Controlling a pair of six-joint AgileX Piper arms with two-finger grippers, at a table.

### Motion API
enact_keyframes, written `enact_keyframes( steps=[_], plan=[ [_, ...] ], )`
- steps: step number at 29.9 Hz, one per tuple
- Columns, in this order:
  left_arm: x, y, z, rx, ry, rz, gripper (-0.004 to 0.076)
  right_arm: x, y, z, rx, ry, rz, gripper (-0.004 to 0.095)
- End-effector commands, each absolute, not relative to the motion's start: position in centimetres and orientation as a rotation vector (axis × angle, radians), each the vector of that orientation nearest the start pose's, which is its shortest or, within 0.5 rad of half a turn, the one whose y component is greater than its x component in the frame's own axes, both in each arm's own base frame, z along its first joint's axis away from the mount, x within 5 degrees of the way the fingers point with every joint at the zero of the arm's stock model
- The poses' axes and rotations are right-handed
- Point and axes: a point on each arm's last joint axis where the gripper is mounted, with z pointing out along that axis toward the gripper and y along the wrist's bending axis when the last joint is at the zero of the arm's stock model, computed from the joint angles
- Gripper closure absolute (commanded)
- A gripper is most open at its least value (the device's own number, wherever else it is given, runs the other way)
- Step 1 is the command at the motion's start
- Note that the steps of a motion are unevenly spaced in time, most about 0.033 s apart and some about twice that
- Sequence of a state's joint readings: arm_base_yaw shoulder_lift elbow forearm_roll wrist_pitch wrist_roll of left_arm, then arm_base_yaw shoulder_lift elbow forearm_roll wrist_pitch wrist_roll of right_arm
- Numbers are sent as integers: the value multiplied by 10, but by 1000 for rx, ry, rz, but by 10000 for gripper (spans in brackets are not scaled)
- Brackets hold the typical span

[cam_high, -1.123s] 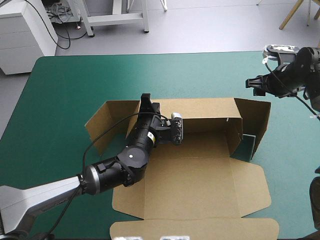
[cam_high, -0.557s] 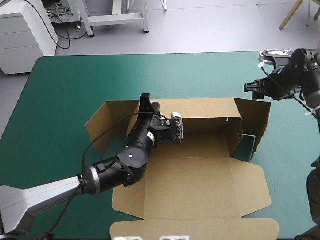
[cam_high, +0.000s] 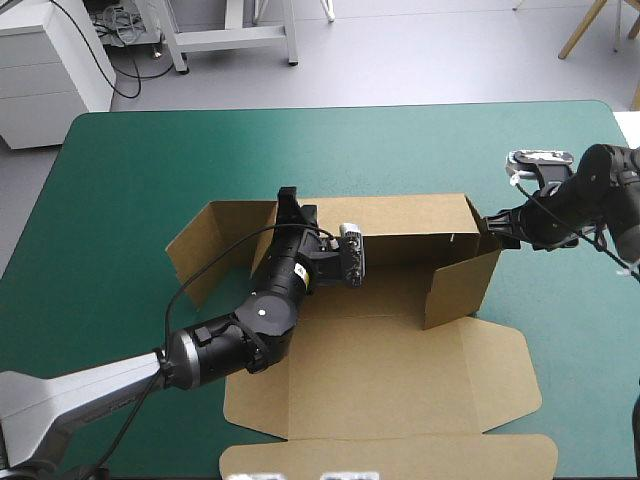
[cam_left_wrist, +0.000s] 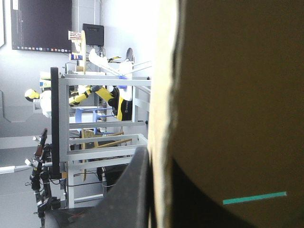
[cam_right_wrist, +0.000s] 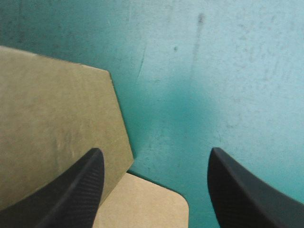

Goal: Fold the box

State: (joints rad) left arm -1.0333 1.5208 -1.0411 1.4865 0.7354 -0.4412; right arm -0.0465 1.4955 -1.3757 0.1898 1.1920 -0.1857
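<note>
Two grippers meet the box (cam_high: 400, 370), which lies mid-frame on the teal-green table (cam_high: 130, 180). At centre, the left gripper (cam_high: 289, 203) pinches the raised back wall between its fingers. At right, the right gripper (cam_high: 497, 228), fingers spread apart, sits at the inward-turned right flap's corner.

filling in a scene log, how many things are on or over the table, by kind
brown box: 1
black grippers: 2 (left gripper, right gripper)
table with teal-green cover: 1
total: 4
</note>
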Motion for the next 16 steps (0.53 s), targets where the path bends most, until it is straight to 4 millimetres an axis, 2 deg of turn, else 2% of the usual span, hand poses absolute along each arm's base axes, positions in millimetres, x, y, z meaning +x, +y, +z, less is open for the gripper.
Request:
enact_keyframes(
  steps=[1,4,8,11,16],
  plan=[
    [216,-241,318,1370,1380,754,734,279,9,360,-193,2590,246,332],
    [216,-242,318,1435,1329,802,734,265,11,357,-213,2510,259,332],
    [216,-242,317,1459,1310,817,734,251,14,341,-256,2449,259,332],
    [216,-242,317,1459,1310,817,734,243,18,328,-321,2427,293,332],
    [216,-242,317,1532,1247,879,734,235,24,319,-461,2378,336,332]
  ],
)
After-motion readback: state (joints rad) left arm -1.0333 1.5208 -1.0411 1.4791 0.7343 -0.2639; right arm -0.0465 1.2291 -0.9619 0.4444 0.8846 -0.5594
